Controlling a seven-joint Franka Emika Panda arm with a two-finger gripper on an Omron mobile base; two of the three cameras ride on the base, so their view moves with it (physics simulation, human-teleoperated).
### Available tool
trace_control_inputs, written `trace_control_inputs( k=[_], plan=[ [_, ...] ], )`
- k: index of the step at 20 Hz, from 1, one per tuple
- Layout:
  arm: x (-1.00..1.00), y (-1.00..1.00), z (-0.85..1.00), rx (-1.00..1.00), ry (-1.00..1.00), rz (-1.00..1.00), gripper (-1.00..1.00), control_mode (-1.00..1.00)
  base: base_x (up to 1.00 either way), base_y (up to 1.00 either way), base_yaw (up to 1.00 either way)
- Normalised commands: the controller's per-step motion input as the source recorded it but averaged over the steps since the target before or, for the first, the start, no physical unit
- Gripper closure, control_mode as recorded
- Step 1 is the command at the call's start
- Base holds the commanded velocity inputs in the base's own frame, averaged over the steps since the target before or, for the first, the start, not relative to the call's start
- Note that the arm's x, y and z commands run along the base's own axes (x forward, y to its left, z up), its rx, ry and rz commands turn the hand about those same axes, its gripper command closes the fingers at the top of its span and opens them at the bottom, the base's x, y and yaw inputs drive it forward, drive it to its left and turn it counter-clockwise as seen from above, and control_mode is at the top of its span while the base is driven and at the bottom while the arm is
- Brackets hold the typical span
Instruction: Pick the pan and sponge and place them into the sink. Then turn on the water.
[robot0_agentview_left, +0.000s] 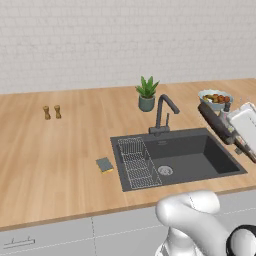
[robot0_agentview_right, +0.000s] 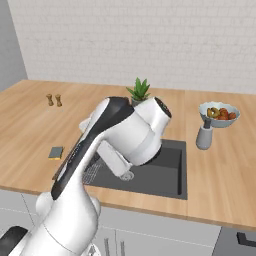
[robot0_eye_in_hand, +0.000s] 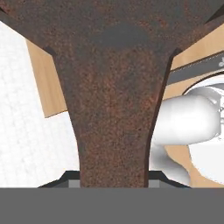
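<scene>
One pan (robot0_eye_in_hand: 116, 87) in pincer, one sponge (robot0_agentview_left: 104, 164), one sink (robot0_agentview_left: 220, 160)

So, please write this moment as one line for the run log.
gripper: shut on pan handle, lifted at sink's right edge | sponge: on counter, left of sink | water: off

1. The arm rises from the base, bends at a high elbow and reaches right.
2. The gripper (robot0_agentview_left: 239, 134) is clamped shut on the pan (robot0_agentview_left: 216, 122).
3. The pan's handle runs straight between the fingers.
</scene>
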Motion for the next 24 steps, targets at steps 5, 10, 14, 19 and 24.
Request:
trace_control_inputs(
  k=[5, 10, 14, 19, 24],
  plan=[
    [0.14, -1.0, -0.13, 0.0, -0.01, 0.31, 1.0, -1.0, 0.0, 0.0, 0.0],
    [0.26, -0.91, -0.56, 0.0, -0.15, 0.33, 1.0, -1.0, 0.0, 0.0, 0.0],
    [0.36, -0.69, -0.64, -0.02, -0.1, 0.36, 1.0, -1.0, 0.0, 0.0, 0.0],
    [0.4, -0.4, -0.67, -0.13, -0.13, 0.24, 1.0, -1.0, 0.0, 0.0, 0.0],
    [0.42, 0.08, -0.57, -0.21, -0.23, 0.02, 1.0, -1.0, 0.0, 0.0, 0.0]
  ],
)
